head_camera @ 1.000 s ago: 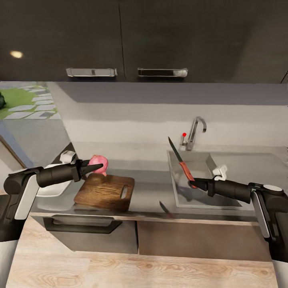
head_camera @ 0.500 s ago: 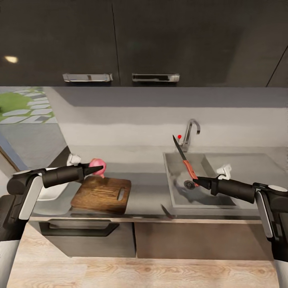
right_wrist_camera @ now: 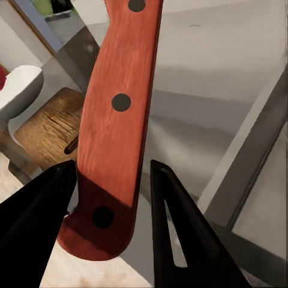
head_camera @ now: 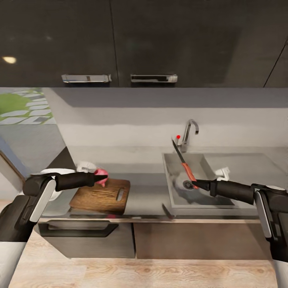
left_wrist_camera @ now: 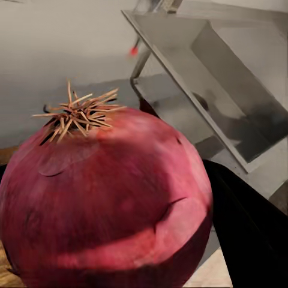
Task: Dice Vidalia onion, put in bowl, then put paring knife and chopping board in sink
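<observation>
Gripping the onion (head_camera: pixel 101 176) above the chopping board's (head_camera: pixel 100 196) far edge, the left gripper (head_camera: pixel 96 178) mirrors the right gripper (head_camera: pixel 195 184), clamped on the paring knife (head_camera: pixel 183 162) over the sink (head_camera: pixel 208 199).

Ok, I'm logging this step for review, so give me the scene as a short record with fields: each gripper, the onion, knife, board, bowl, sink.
left gripper: shut on the onion, held over the far end of the chopping board
right gripper: shut on the paring knife by its handle end, blade pointing up and away
knife position: over the sink basin
chopping board: flat on the countertop, left of the sink
bowl: white, left of the board, partly behind the left arm
tap: behind the sink, red knob
</observation>
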You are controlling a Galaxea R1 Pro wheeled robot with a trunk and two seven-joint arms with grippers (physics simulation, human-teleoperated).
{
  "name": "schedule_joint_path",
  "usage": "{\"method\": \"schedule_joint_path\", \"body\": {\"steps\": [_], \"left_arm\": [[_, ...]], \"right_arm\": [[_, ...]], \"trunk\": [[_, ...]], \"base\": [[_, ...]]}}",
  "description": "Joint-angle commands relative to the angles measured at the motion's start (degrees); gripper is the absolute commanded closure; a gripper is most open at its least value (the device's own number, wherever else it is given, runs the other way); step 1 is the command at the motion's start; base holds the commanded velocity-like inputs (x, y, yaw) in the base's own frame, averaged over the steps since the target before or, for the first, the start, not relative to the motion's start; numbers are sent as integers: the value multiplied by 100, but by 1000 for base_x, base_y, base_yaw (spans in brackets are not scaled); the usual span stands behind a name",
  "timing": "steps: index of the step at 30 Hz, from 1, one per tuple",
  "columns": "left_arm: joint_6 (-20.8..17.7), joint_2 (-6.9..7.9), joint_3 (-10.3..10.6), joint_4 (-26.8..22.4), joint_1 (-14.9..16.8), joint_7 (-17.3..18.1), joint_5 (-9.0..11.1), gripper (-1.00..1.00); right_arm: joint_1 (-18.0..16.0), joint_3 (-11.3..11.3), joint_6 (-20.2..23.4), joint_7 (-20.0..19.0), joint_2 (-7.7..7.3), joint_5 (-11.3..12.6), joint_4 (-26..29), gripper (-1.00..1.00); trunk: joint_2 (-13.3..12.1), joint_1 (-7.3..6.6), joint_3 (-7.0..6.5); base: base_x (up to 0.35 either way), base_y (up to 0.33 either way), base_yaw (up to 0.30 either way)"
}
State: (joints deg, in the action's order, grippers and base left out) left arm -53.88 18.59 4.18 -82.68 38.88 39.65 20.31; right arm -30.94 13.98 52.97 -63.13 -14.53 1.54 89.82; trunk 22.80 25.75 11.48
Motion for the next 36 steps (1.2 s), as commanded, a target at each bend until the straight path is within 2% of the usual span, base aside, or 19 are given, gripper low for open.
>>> {"method": "schedule_joint_path", "body": {"steps": [1, 3, 6, 19, 27, 36], "left_arm": [[-41, 4, 52, -3, 6, -12, -48, 100], [-72, 4, 108, -3, 5, -46, -163, 100], [-84, 4, 130, -3, 5, -65, -216, 100], [-87, 13, 102, 107, 5, -93, -194, 100], [-94, 22, 101, 168, 5, -492, -186, 100], [-222, 52, 102, 179, 4, -526, -193, 100]], "right_arm": [[-4, 8, 70, -8, -2, 19, 0, 100], [-7, 14, 94, -7, -11, 21, 1, 100], [-7, 17, 94, -4, -14, 21, 1, 100], [-5, 17, 82, -7, -2, 21, -8, 100], [-2, 17, 73, -14, -6, 30, -8, 100], [-4, 17, 81, -8, -12, 30, -8, 100]], "trunk": [[12, 4, 6], [12, 4, -8], [12, 4, -30], [12, 4, -58], [12, 4, -58], [12, 4, -58]], "base": [[0, 0, -153], [0, 0, -181], [0, 0, -193], [0, 0, -49], [0, 0, 0], [0, 0, 0]]}}
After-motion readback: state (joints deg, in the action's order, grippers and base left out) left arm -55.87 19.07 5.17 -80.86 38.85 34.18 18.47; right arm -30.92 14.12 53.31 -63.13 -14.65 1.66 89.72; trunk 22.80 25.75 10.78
